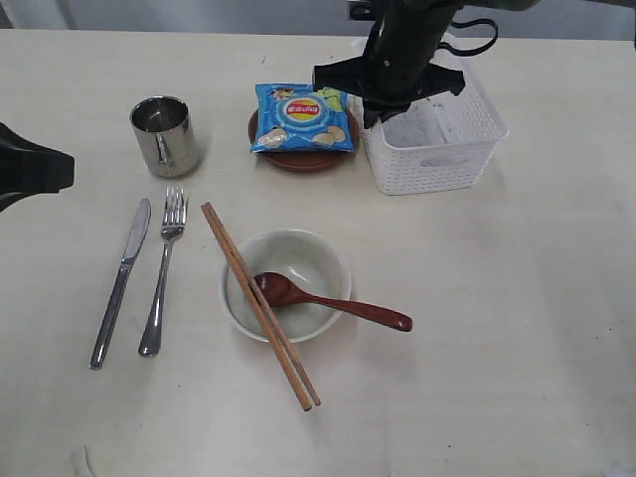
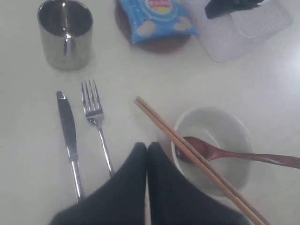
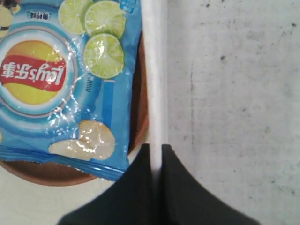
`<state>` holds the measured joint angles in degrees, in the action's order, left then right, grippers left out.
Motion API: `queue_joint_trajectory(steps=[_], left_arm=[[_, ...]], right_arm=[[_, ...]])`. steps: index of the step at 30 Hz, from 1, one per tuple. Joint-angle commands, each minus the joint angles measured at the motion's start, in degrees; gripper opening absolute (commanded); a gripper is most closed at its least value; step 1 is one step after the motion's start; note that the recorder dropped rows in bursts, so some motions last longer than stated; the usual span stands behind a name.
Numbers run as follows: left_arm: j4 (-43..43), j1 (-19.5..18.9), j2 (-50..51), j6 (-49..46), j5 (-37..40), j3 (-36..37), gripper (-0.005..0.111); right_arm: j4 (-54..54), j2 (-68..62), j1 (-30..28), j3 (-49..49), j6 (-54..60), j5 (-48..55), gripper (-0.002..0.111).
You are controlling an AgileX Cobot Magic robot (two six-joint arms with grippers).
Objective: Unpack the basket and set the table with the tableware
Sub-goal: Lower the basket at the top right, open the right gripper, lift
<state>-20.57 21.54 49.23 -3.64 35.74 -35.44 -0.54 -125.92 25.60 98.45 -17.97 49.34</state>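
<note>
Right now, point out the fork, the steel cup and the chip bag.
fork point(image 1: 162, 278): exterior view, middle of its handle.
steel cup point(image 1: 165, 139): exterior view, front of its outer wall.
chip bag point(image 1: 302, 117): exterior view, centre of its printed front.

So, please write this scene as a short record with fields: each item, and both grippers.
basket: white perforated plastic, rectangular; nothing seen inside, arm hides part
plate: brown, round, beside basket; blue chip bag on it
cup: steel, upright, left of plate
knife and fork: steel, side by side on pale table
bowl: off-white ceramic; dark red spoon head inside, wooden chopsticks across rim
left gripper: shut, empty
right gripper: shut on basket wall
</note>
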Motion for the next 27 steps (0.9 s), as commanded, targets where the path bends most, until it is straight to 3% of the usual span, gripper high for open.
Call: queue_joint_trajectory(steps=[1, 10, 27], left_arm=[[-0.5, 0.4, 0.1, -0.2, 0.0, 0.3, 0.000], [-0.7, 0.4, 0.1, -0.2, -0.5, 0.3, 0.000], [-0.7, 0.4, 0.1, -0.3, -0.7, 0.3, 0.000]], right_arm=[[2.1, -0.1, -3.5, 0.1, -0.6, 3.0, -0.001], [1.0, -0.1, -8.1, 0.1, -1.2, 0.3, -0.001], [-2.3, -0.1, -6.1, 0.1, -3.2, -1.3, -0.001]])
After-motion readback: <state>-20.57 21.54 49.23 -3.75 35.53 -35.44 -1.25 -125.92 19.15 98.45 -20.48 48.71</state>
